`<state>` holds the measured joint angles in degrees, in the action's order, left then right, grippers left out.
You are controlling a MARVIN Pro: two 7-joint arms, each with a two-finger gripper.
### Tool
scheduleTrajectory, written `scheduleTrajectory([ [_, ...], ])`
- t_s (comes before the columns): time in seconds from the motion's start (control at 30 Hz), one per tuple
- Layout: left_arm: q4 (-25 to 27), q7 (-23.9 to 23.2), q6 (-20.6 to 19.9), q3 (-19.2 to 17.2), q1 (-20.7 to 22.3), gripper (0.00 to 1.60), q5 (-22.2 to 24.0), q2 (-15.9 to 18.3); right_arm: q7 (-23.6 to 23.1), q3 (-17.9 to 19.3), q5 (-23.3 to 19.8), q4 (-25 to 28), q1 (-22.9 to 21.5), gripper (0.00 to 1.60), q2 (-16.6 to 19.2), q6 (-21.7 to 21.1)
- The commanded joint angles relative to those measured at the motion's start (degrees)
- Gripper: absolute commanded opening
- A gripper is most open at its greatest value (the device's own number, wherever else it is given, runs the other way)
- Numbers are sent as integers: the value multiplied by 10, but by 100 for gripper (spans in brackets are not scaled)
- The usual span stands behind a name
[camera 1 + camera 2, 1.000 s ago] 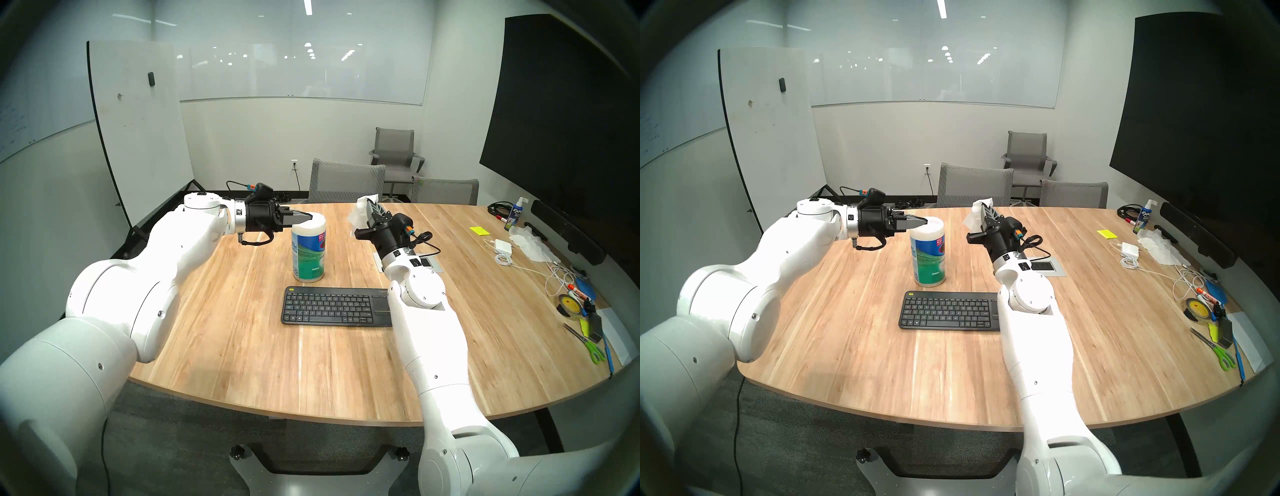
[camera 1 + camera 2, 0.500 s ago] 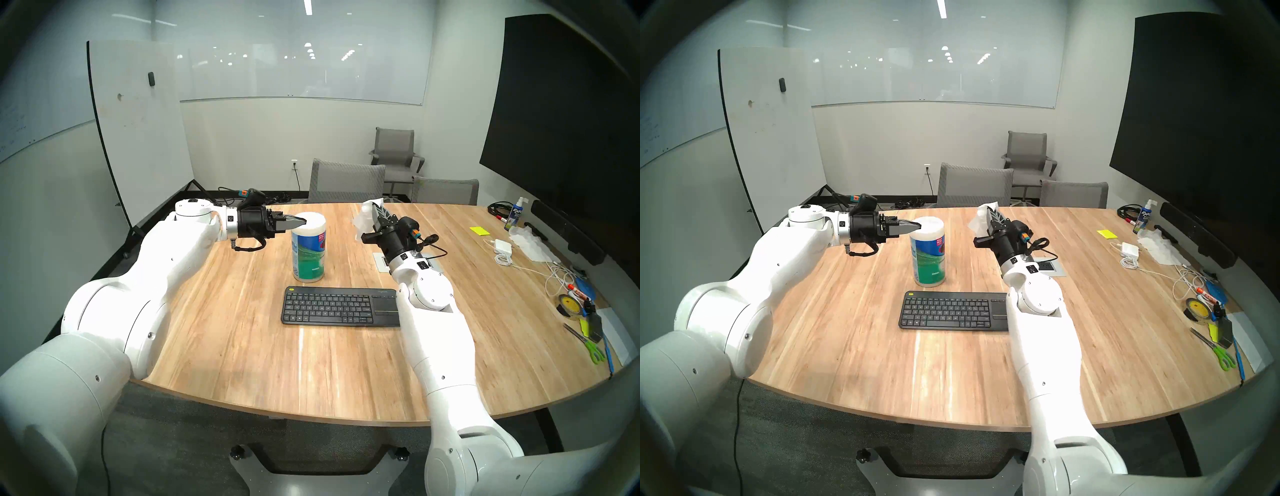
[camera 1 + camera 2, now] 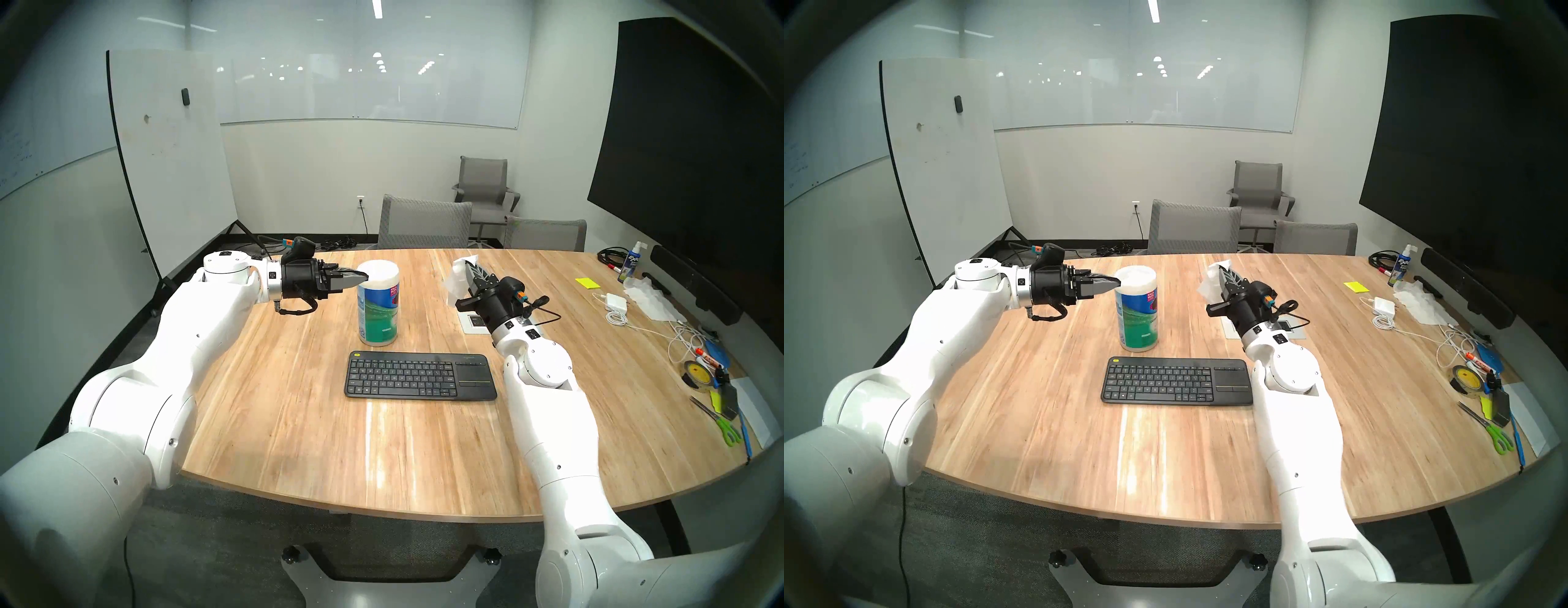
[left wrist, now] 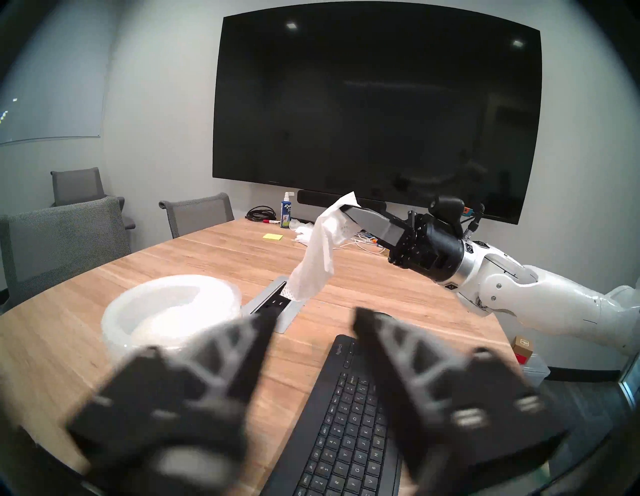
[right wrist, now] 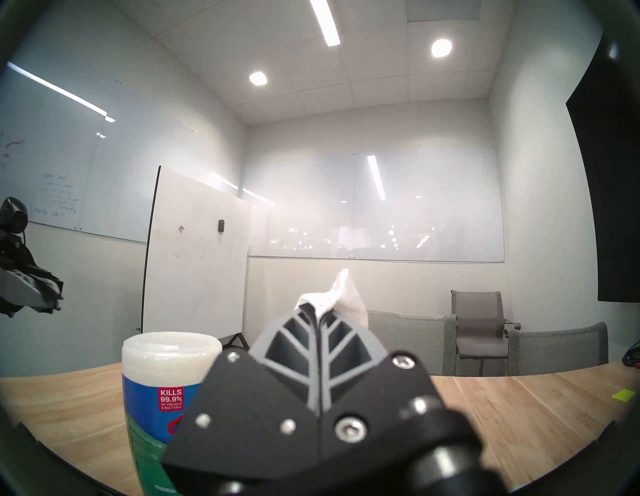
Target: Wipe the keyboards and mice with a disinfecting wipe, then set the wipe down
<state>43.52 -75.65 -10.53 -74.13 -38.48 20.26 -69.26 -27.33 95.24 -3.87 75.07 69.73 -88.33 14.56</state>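
Observation:
The dark-grey keyboard lies flat at the table's middle, with its touchpad end near my right forearm. Behind it stands the white-lidded blue-green canister. My left gripper hovers level at the left rim of the lid; in the left wrist view its fingers stand apart with nothing between them. My right gripper is raised to the right of the canister, pointing up and away, shut on the white wipe. The wipe hangs limp from the tips above the table. A mouse just shows past the keyboard's touchpad end in the left wrist view, mostly hidden behind a finger.
A power outlet plate is set into the table under my right wrist. At the right edge lie a white tissue heap, a charger with cables, a tape roll, scissors and a spray bottle. Grey chairs stand behind.
My left gripper has drawn back to the left, from over the lid to its left rim. The right arm has moved right with the wipe, uncovering the keyboard's touchpad end.

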Motion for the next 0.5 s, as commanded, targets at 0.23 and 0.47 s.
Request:
scheduleTrajectory([
  [0.23, 124, 41, -33, -40, -76, 160, 18, 31, -79, 8, -19, 34, 37, 0, 39, 9],
  [0.47, 178, 67, -48, -60, -112, 160, 24, 38, -125, 10, -35, 57, 53, 0, 49, 9],
])
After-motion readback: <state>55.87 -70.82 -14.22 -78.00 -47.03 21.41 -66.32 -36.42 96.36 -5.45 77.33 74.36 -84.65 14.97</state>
